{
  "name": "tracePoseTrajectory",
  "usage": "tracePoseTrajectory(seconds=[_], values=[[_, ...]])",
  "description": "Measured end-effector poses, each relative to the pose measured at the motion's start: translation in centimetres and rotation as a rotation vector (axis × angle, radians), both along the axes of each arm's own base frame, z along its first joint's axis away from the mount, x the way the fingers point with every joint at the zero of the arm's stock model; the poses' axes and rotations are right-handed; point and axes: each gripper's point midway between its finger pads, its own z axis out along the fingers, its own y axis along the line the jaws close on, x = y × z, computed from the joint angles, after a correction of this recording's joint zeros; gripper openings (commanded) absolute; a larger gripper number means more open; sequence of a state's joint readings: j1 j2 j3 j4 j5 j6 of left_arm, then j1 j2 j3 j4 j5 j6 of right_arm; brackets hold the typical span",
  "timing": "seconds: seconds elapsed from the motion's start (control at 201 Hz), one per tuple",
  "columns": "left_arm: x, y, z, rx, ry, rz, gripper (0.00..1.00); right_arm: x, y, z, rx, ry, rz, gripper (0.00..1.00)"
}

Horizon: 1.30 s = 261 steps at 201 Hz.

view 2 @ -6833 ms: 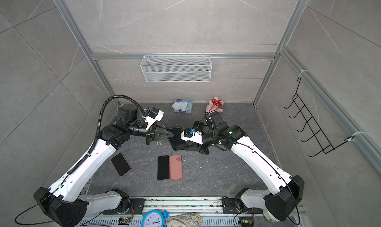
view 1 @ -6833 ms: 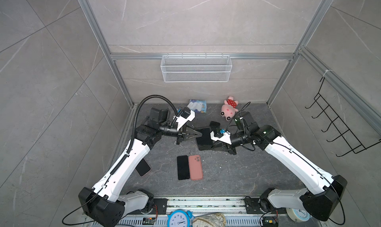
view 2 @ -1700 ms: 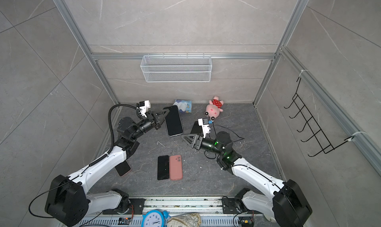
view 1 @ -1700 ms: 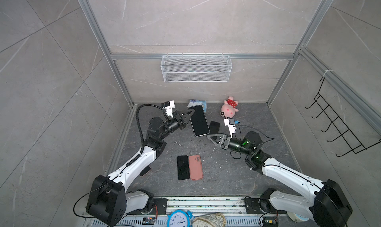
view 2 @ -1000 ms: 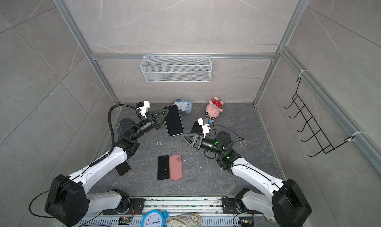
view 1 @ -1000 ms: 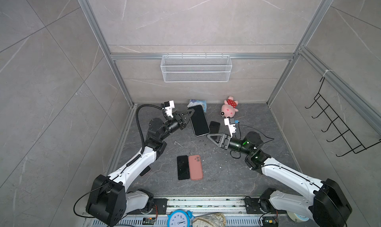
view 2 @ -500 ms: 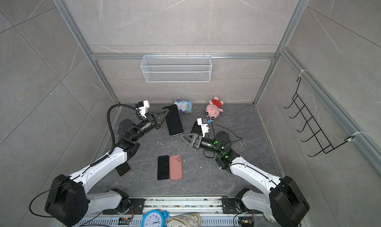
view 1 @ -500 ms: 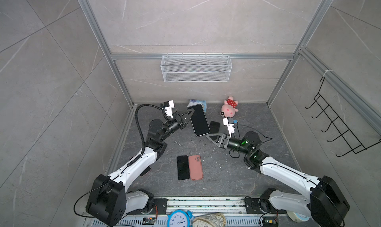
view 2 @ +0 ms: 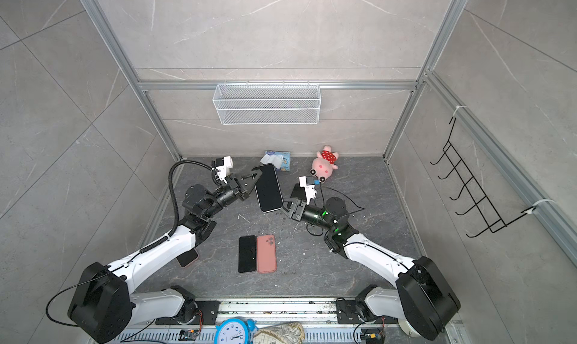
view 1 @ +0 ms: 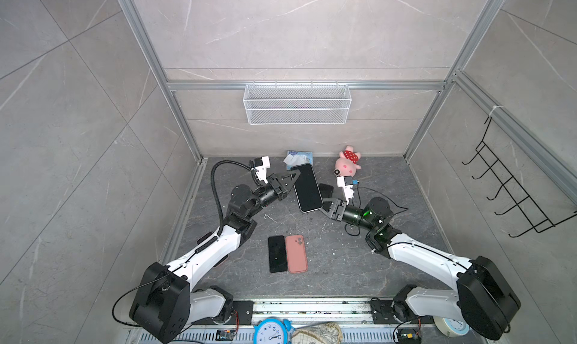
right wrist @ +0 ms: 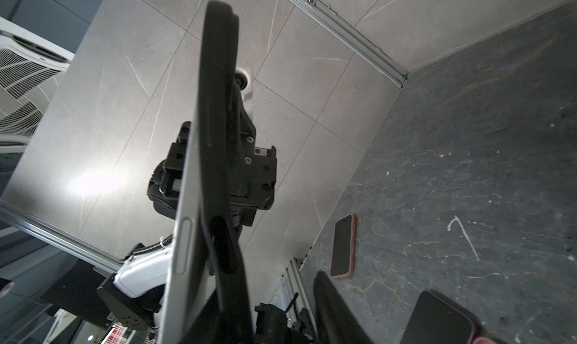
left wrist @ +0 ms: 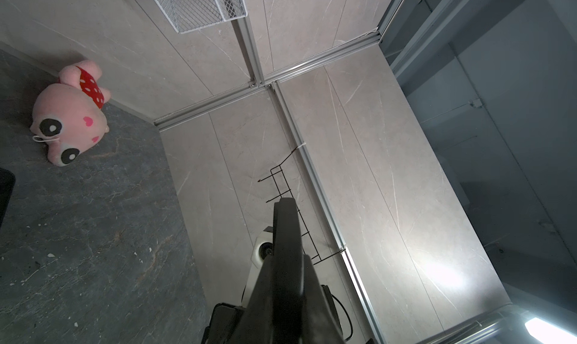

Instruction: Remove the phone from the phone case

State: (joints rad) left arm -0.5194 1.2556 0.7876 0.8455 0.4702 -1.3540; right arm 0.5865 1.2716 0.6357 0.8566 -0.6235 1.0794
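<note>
Here the left hand point(view 1: 293, 177) is clamped on one corner of the phone point(view 1: 307, 188), holding it clear of the desk point(view 1: 343, 264). The right hand point(view 1: 324, 206) sits at the phone's opposite end, fingers point(right wrist: 331, 305) apart with nothing between them. The black case point(right wrist: 218, 108) gapes away from the phone's silver edge.

Off-task stuff: white wire basket point(view 1: 296, 103) on the back wall, black hook rack point(view 1: 512, 189) on the right wall. On the desk point(view 1: 343, 264): pink plush pig point(view 1: 347, 166) and tissue pack point(view 1: 298, 156) at the back, apart. Mid-desk, black phone point(view 1: 277, 253) and pink phone point(view 1: 296, 253), camera side up, side by side. A pink-edged phone point(right wrist: 342, 245) lies near the left wall. Blue alarm clock point(view 1: 270, 331) by the front rail.
</note>
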Motion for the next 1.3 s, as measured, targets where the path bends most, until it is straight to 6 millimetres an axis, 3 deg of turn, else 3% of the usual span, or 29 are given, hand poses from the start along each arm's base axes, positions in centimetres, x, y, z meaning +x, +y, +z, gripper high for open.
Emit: tracePoseTrajectory(seconds=[0.135,0.269,0.424,0.543,0.772,0.947,1.151,1.3], values=[[0.4,0.0,-1.6,0.008,0.043,0.014,0.00,-0.3,-0.2,0.4,0.028,0.010,0.011,0.00],[1.1,-0.5,-3.7,0.021,0.098,0.016,0.00,-0.3,-0.8,-1.0,0.032,0.075,-0.004,0.00],[1.8,-1.3,-6.4,0.053,0.164,0.015,0.52,-0.5,-1.4,-2.7,0.015,0.159,-0.026,0.00],[2.3,-1.7,-9.2,0.119,0.222,0.026,0.67,-1.0,-1.9,-4.0,-0.008,0.212,-0.039,0.00],[1.9,-1.2,-13.2,0.325,0.233,0.058,0.73,-1.3,-2.7,-8.1,-0.096,0.328,-0.080,0.00],[0.6,-1.1,-13.8,0.488,0.159,0.074,0.75,-1.3,-3.4,-10.9,-0.185,0.395,-0.132,0.00],[-2.5,-3.9,-13.1,0.675,-0.015,0.007,0.75,-1.2,-4.0,-12.9,-0.252,0.433,-0.166,0.00],[-5.5,-5.7,-14.1,0.821,-0.129,-0.080,0.75,-1.3,-4.3,-13.5,-0.279,0.440,-0.176,0.00]])
